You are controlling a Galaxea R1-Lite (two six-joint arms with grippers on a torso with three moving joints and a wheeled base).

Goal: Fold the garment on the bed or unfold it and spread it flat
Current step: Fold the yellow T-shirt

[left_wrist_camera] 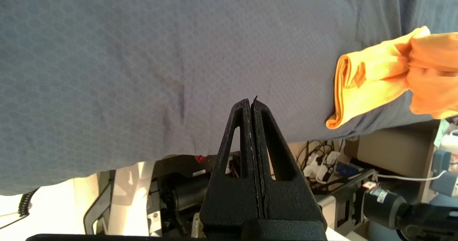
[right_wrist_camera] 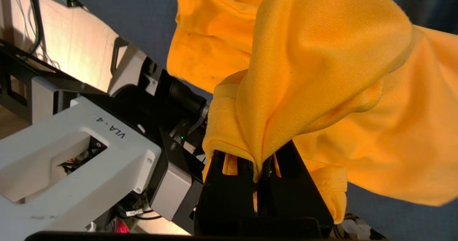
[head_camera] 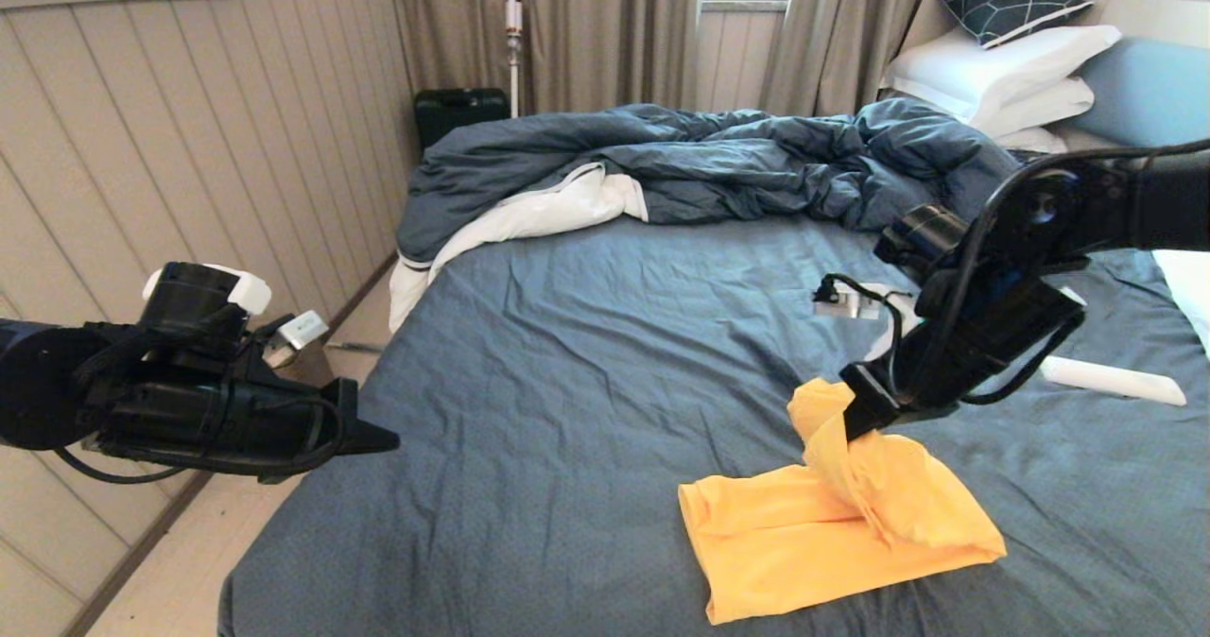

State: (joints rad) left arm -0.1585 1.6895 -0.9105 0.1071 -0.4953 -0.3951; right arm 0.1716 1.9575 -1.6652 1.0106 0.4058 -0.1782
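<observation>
Yellow garment (head_camera: 832,533): a bright T-shirt lies folded on the near part of the bed, at about 5 o'clock in the head view, one portion drawn up off the sheet into a draped peak.
Right gripper (head_camera: 855,421): black fingers pinched together on a bunched hem of the garment, holding that fabric above the folded remainder; the right wrist view shows cloth spilling over both fingers.
Left gripper (head_camera: 383,442): at 9 o'clock, hanging off the bed's left edge over the floor, fingers pressed together on nothing, tips pointing toward the mattress.
Bed (head_camera: 586,335): dark blue-grey sheet, lightly creased, filling the middle of the scene.
White object (head_camera: 1111,379): a pale, elongated item lying on the sheet at 3 o'clock, beyond the right arm; what it is cannot be told.
Duvet (head_camera: 718,160): rumpled, dark blue with white lining turned out, heaped across the far side at 12 o'clock.
Pillows (head_camera: 1002,75): white, stacked at 1 o'clock beside a light blue cushion (head_camera: 1149,89).
</observation>
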